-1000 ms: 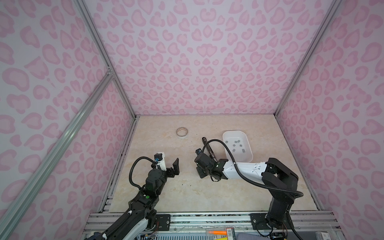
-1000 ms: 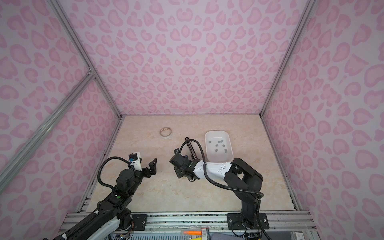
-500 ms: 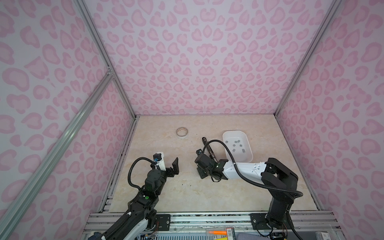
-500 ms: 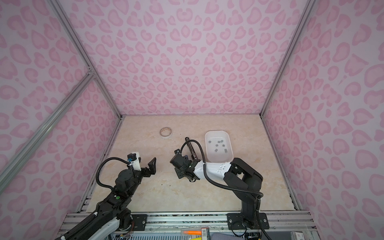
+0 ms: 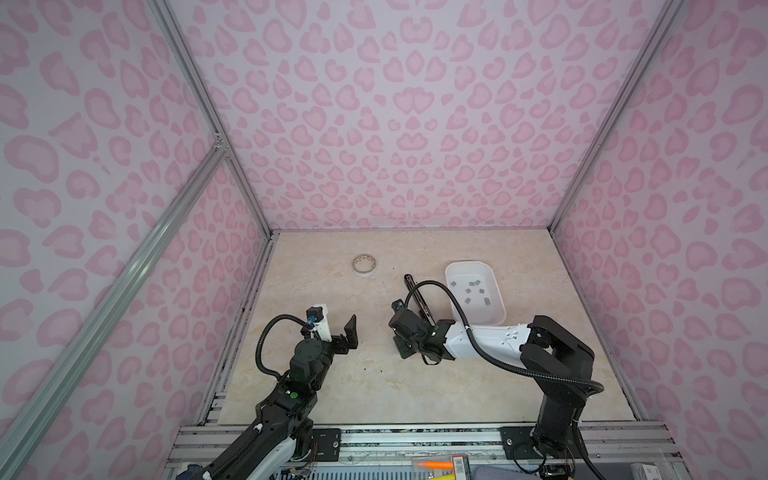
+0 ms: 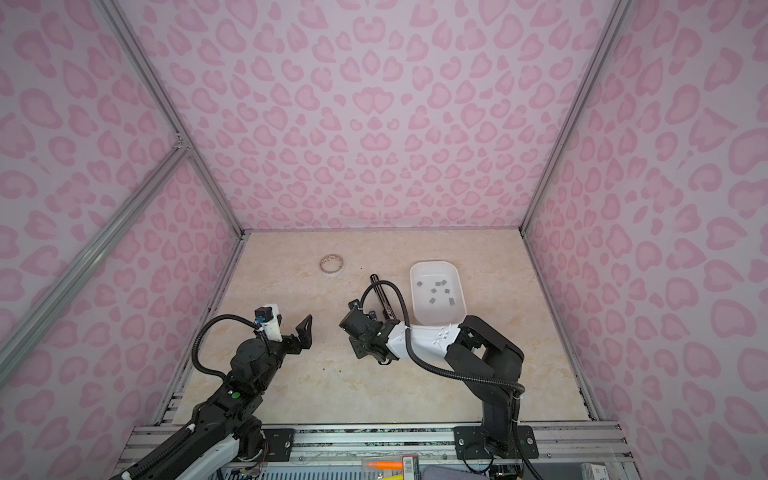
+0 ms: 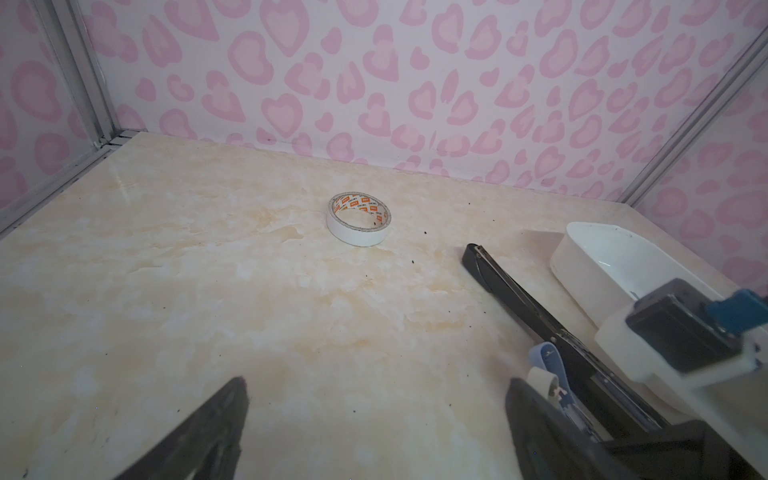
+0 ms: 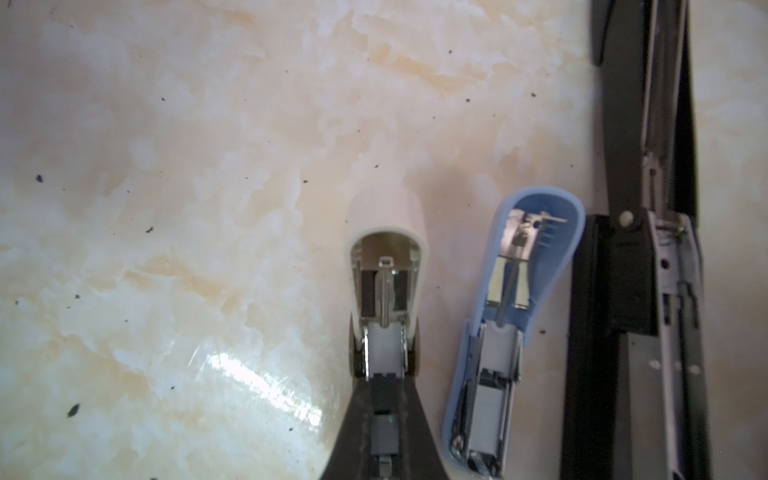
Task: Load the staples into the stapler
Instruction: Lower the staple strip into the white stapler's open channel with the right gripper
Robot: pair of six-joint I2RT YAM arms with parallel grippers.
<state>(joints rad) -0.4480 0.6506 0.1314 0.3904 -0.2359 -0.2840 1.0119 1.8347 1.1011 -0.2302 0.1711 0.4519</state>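
Left claw (image 5: pixel 341 336) (image 7: pixel 376 384): fingers spread wide, nothing between them. It hangs over bare worktop (image 5: pixel 374 390) on the left side, apart from every object.

Right claw (image 8: pixel 388 380): fingers drawn together. The tips sit at the open channel of the white stapler (image 8: pixel 386 257). A small grey piece shows between the fingers. From the right wrist view I cannot tell whether it is pinched or lying in the channel.

Blue stapler (image 8: pixel 511 311): just beside the white stapler, hinged open, with a grey strip sitting in its channel.

Long black stapler (image 8: pixel 648 249) (image 5: pixel 417 293) (image 6: pixel 382 296): on the far side of the blue one, also opened out. In both top views only its far end shows from under the right arm, and the other two are hidden there.

Staples (image 5: pixel 472 284) (image 6: pixel 438 284): loose grey strips scattered on the floor of the white tray (image 5: pixel 469 264) (image 6: pixel 434 264) (image 7: pixel 590 257). The tray sits right of centre on the worktop, just beside the long black stapler.

Tape roll (image 5: pixel 364 265) (image 6: pixel 331 265) (image 7: pixel 359 224): lying flat toward the back, left of the tray and well apart from it.
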